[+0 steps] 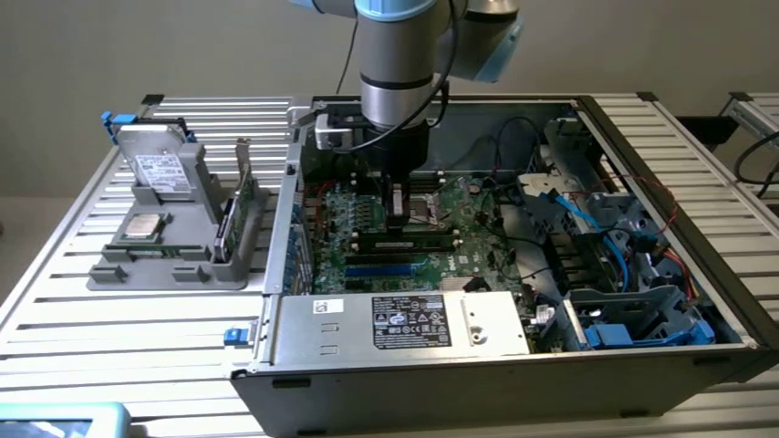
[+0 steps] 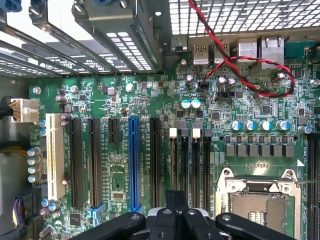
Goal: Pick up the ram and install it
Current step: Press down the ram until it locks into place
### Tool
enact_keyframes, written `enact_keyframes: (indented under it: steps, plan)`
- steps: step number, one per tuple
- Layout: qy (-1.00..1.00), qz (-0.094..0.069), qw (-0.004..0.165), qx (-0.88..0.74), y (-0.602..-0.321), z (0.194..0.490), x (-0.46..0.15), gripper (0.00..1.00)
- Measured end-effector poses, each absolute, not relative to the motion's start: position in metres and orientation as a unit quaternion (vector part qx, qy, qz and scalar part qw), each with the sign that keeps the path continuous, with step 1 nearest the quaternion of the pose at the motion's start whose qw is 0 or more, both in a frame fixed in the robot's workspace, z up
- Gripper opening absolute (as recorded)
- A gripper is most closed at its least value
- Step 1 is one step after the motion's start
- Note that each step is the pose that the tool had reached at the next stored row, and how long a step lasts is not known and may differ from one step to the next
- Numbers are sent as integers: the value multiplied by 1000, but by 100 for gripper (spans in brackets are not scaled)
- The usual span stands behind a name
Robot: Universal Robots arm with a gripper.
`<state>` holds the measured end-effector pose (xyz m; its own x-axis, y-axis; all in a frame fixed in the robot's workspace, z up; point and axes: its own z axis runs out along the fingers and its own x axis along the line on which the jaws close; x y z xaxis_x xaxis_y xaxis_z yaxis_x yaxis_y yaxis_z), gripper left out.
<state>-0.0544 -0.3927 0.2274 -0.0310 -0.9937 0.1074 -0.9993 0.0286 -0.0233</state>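
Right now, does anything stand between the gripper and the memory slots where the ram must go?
Nothing visible does. The gripper hangs over the bare memory slots; the red-black cable runs apart from them, near the rear ports.

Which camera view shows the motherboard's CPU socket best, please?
The wrist view: the empty CPU socket sits close, its metal frame plain. The exterior view shows it small, partly behind the tool.
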Motion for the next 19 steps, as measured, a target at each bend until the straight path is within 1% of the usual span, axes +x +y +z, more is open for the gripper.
enact_keyframes:
  steps: [19]
  plan:
    - [-717,48,28,695,-393,225,-54,11]
